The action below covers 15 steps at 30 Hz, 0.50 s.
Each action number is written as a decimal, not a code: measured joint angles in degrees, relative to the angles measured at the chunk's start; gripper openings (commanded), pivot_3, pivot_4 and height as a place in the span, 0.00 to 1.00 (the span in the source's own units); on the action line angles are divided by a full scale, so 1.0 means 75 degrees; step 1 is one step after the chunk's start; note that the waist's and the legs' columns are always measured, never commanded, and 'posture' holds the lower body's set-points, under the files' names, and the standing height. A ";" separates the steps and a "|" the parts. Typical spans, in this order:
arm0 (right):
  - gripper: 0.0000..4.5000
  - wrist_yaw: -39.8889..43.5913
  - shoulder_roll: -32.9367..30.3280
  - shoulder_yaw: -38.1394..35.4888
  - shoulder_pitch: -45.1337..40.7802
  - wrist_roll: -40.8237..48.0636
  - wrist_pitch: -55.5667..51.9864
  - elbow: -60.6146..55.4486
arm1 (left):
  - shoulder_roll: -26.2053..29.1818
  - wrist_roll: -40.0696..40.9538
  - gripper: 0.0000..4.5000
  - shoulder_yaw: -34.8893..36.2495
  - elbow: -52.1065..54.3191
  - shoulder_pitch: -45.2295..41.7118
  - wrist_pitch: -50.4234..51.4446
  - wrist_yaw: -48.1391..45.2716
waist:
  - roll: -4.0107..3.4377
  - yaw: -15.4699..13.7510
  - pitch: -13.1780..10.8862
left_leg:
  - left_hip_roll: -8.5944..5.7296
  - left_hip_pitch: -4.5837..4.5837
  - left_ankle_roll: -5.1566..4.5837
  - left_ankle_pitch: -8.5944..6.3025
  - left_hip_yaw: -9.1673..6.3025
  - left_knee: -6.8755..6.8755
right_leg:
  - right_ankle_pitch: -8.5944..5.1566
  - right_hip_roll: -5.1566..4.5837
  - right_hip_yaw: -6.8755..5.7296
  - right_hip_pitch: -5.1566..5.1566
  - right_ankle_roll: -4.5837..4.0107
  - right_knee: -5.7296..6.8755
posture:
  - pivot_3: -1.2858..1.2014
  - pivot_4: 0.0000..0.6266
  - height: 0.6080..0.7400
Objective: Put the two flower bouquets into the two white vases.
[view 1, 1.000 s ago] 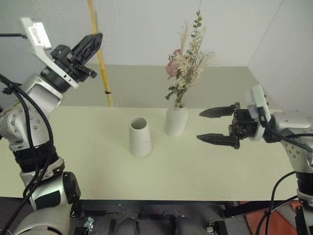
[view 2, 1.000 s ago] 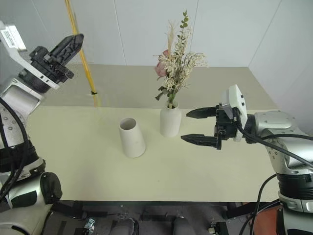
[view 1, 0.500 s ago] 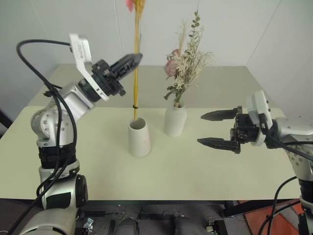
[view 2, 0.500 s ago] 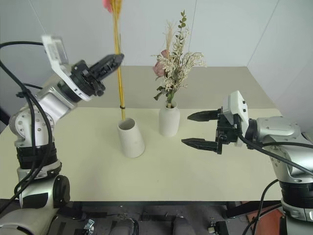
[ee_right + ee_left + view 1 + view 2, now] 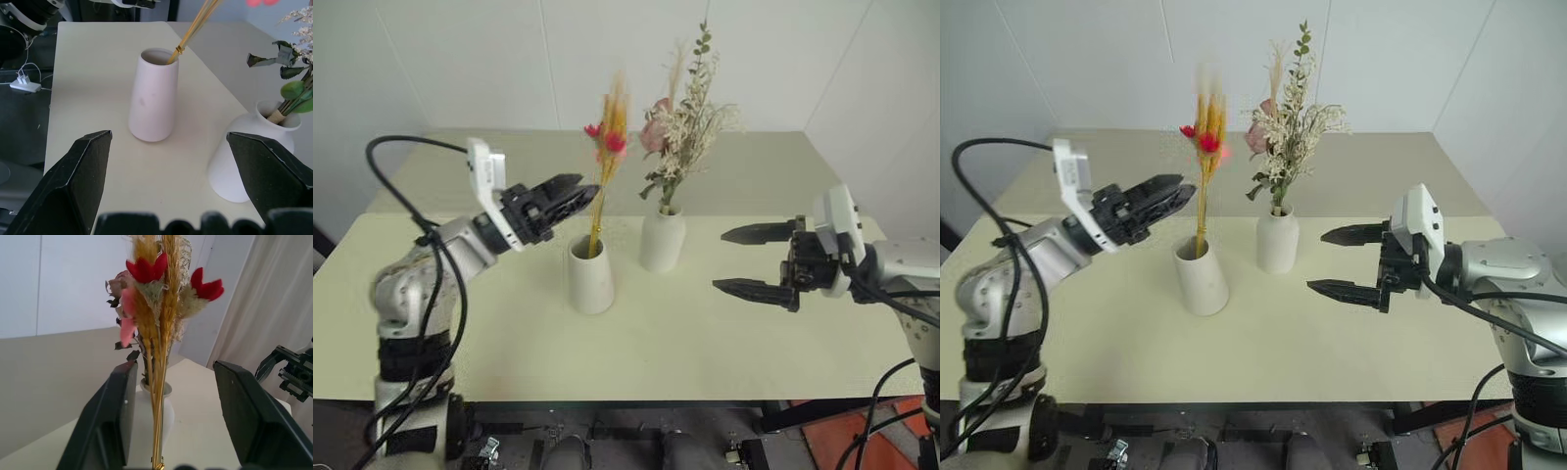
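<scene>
The thin straw bouquet (image 5: 604,162) with red blooms stands in the wide-mouthed cone vase (image 5: 591,284), leaning on its rim. My left gripper (image 5: 586,188) is open beside it; in the left wrist view the stems (image 5: 159,396) rise between its fingers (image 5: 115,416) without touching either. The bushier bouquet (image 5: 685,122) with a pink bloom and green leaves stands in the narrow-necked bottle vase (image 5: 663,245), just right of the cone vase. My right gripper (image 5: 719,259) hovers open to the right of both vases, pointing at them, with nothing in it.
Both vases stand near the middle of a pale cream table (image 5: 705,343). White walls close off the far side. Bare tabletop lies in front of the vases and on both sides.
The left arm came down and the straw bouquet sank deeper into the cone vase. The left gripper, shut on the stems before, now stands open. The right gripper held still.
</scene>
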State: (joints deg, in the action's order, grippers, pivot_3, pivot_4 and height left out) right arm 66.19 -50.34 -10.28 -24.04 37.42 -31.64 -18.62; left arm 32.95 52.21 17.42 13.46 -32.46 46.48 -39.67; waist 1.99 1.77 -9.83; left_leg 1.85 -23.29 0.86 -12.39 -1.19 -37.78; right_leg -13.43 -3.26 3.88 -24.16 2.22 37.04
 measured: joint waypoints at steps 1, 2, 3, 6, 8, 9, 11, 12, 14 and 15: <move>1.00 0.0002 -0.0003 -0.0001 0.0027 0.0000 0.0000 -0.0001 | 0.0281 0.0116 0.86 0.0192 0.0207 0.0324 0.0052 -0.0074 | 0.0000 0.0028 0.0000 | 0.0000 0.0002 0.0000 0.0000 0.0000 0.0000 | 0.0000 0.0000 0.0000 0.0002 0.0000 0.0000 | 0.52 0.24 1.00; 1.00 0.0004 -0.0014 0.0000 0.0046 -0.0001 -0.0001 0.0009 | 0.0509 0.0200 0.94 0.0383 0.0348 0.0602 0.0081 -0.0175 | 0.0000 0.0042 0.0000 | 0.0000 0.0003 0.0000 0.0000 0.0000 0.0000 | -0.0001 -0.0001 0.0000 0.0003 0.0000 0.0000 | 0.52 0.24 1.00; 1.00 0.0009 -0.0015 0.0001 0.0049 0.0001 -0.0001 0.0003 | 0.0802 0.0267 0.99 0.0583 0.0524 0.0952 0.0096 -0.0358 | 0.0000 0.0058 0.0000 | 0.0001 0.0003 0.0000 0.0000 0.0002 0.0000 | -0.0001 0.0000 0.0000 0.0002 0.0000 -0.0001 | 0.52 0.24 1.00; 1.00 0.0060 -0.0076 0.0013 0.0079 -0.0004 -0.0002 0.0036 | 0.1532 0.0269 0.99 0.1167 0.0971 0.2016 -0.0012 -0.0998 | 0.0000 0.0074 0.0000 | 0.0002 0.0005 0.0000 0.0000 0.0004 0.0001 | -0.0003 0.0000 -0.0001 0.0002 -0.0001 -0.0002 | 0.52 0.24 1.00; 1.00 0.0171 -0.0191 0.0003 0.0154 -0.0012 -0.0004 0.0137 | 0.2015 0.0169 0.99 0.1552 0.1142 0.2741 -0.0157 -0.1515 | -0.0001 0.0072 0.0000 | 0.0001 0.0008 0.0000 0.0000 0.0006 0.0001 | -0.0005 -0.0002 -0.0001 0.0003 -0.0004 -0.0001 | 0.52 0.24 1.00; 1.00 0.0191 -0.0229 -0.0005 0.0230 -0.0014 -0.0004 0.0186 | 0.2251 -0.0050 0.99 0.1727 0.1208 0.3090 -0.0350 -0.1702 | 0.0000 0.0050 0.0000 | 0.0002 0.0008 0.0000 0.0000 0.0005 0.0001 | -0.0007 -0.0001 -0.0002 0.0004 -0.0007 -0.0003 | 0.52 0.24 1.00; 1.00 0.0248 -0.0288 -0.0011 0.0390 -0.0016 -0.0005 0.0275 | 0.2476 -0.0386 0.99 0.1971 0.1276 0.3556 -0.0723 -0.1987 | 0.0000 -0.0006 0.0000 | 0.0002 0.0011 0.0000 0.0000 0.0009 0.0001 | -0.0010 -0.0003 -0.0002 0.0006 -0.0009 -0.0004 | 0.52 0.24 1.00; 1.00 0.0257 -0.0306 -0.0020 0.0459 -0.0017 -0.0005 0.0296 | 0.2543 -0.0461 0.99 0.2073 0.1287 0.3758 -0.0869 -0.2158 | 0.0000 -0.0012 0.0000 | 0.0003 0.0009 0.0000 0.0000 0.0010 0.0001 | -0.0010 -0.0002 -0.0002 0.0005 -0.0010 -0.0007 | 0.52 0.24 1.00; 1.00 0.0258 -0.0380 -0.0050 0.0693 -0.0021 -0.0005 0.0366 | 0.2635 -0.0527 0.99 0.2347 0.1307 0.4195 -0.1116 -0.2635 | 0.0000 -0.0035 0.0000 | 0.0007 0.0007 0.0000 0.0000 0.0014 0.0001 | -0.0013 -0.0001 -0.0002 0.0002 -0.0014 -0.0007 | 0.52 0.24 1.00; 1.00 0.0250 -0.0401 -0.0077 0.0774 -0.0026 -0.0005 0.0429 | 0.2668 -0.0528 0.99 0.2439 0.1314 0.4329 -0.1196 -0.2793 | 0.0000 -0.0044 0.0000 | 0.0007 0.0008 0.0000 0.0000 0.0015 0.0001 | -0.0014 -0.0002 -0.0002 0.0001 -0.0014 -0.0007 | 0.52 0.24 1.00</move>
State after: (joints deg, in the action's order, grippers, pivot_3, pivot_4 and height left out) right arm 68.06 -53.34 -10.86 -18.23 37.22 -31.68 -15.40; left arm 52.96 48.25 35.71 23.31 0.00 37.51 -60.62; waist 1.99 1.44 -9.83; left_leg 1.90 -23.23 0.86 -12.39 -1.07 -37.77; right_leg -13.54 -3.27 3.86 -24.15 2.12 36.99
